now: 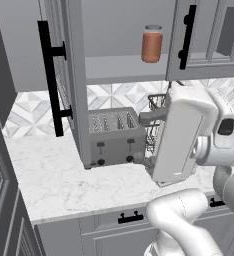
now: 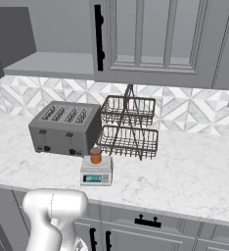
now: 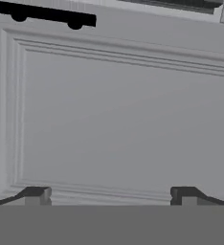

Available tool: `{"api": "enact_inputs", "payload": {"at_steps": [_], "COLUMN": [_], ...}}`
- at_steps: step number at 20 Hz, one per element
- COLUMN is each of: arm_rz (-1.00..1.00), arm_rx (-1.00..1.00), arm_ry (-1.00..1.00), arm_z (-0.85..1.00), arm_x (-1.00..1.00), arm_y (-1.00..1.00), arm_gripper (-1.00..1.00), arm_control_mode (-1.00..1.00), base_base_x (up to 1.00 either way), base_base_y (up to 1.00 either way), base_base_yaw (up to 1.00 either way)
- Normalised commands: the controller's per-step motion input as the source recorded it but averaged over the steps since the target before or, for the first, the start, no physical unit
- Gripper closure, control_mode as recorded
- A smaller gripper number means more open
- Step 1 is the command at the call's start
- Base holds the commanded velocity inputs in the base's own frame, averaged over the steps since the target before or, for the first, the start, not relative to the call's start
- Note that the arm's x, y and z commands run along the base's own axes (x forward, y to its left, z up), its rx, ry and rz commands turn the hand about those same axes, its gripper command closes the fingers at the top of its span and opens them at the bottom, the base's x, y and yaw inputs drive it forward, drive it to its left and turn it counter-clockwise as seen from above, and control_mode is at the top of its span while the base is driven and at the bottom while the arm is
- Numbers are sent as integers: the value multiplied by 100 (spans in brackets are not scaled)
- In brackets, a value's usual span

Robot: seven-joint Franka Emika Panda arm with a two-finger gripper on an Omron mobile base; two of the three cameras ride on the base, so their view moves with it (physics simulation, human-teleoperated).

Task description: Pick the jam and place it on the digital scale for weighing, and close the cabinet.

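Gripper (image 3: 109,194): jaws spread wide, nothing between them; the two dark fingertips (image 3: 36,193) sit far apart, facing a grey panelled front at close range.
Panel ahead of gripper: flat grey cabinet door (image 3: 118,115) with a moulded frame; a short black handle (image 3: 42,14) runs along its upper edge in the hand view.
Arm: white arm (image 1: 181,137) folded in front of the counter, partly covering the wire rack in the left base view.
Jam (image 2: 96,155): small orange jar with a darker lid, upright on the weighing plate.
Digital scale (image 2: 96,175): light grey, teal display lit, on the counter just in front of the toaster's right end.
Toaster (image 2: 65,128): grey, four slots, behind the scale and beside the rack.
Wire rack (image 2: 128,127): two tiers of dark wire baskets, near the tiled wall.
Cabinet (image 1: 69,80): left door swung open, edge-on, with a long black bar handle (image 1: 50,77); shelf exposed.
Tall jar (image 1: 152,44): reddish-brown, grey lid, upright on the cabinet shelf.
Counter (image 2: 185,171): pale marble, drawers below.
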Motion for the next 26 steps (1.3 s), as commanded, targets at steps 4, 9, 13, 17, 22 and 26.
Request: {"api": "enact_inputs", "payload": {"at_steps": [4, 9, 13, 17, 22, 26], "arm_rz": [5, 3, 0, 0, 0, 0], "arm_rx": [2, 1, 0, 0, 0, 0], "arm_ry": [5, 5, 0, 0, 0, 0], "arm_z": [-34, -55, -32, -31, -29, -22], "arm_x": [-16, 13, 14, 11, 37, 30], "arm_y": [45, 55, 39, 27, 36, 42], "arm_gripper": [-100, -100, -100, -100, -100, -100], "arm_control_mode": [-100, -100, -100, -100, -100, -100], "base_base_x": [0, 0, 0, 0, 0, 0], "base_base_y": [0, 0, 0, 0, 0, 0], "base_base_yaw": [0, 0, 0, 0, 0, 0]}}
